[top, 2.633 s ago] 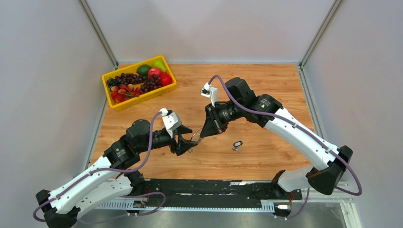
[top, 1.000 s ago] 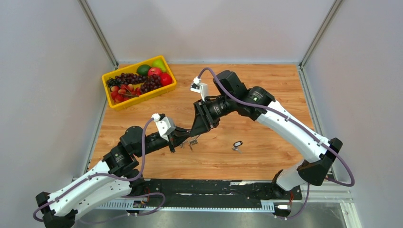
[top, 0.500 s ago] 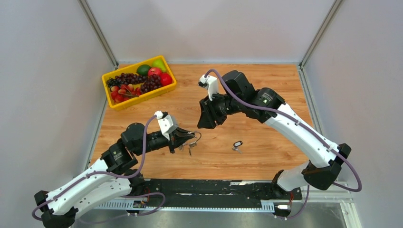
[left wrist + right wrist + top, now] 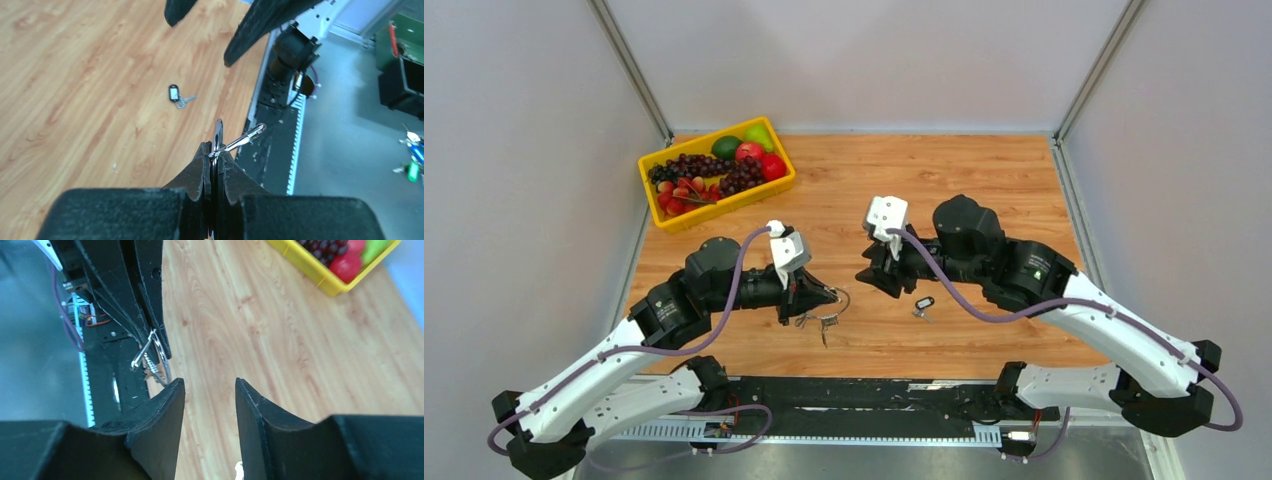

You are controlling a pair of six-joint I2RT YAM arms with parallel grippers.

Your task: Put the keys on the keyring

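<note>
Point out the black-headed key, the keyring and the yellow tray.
black-headed key (image 4: 924, 303): top view, its black head.
keyring (image 4: 218, 134): left wrist view, wire loop seen edge-on.
yellow tray (image 4: 731, 204): top view, near rim.

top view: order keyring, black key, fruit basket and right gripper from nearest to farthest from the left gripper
1. keyring: pinched in the left gripper's fingers.
2. right gripper: just to the right, a little farther back.
3. key: lying farther right, past the right gripper.
4. basket: far back on the left.
</note>
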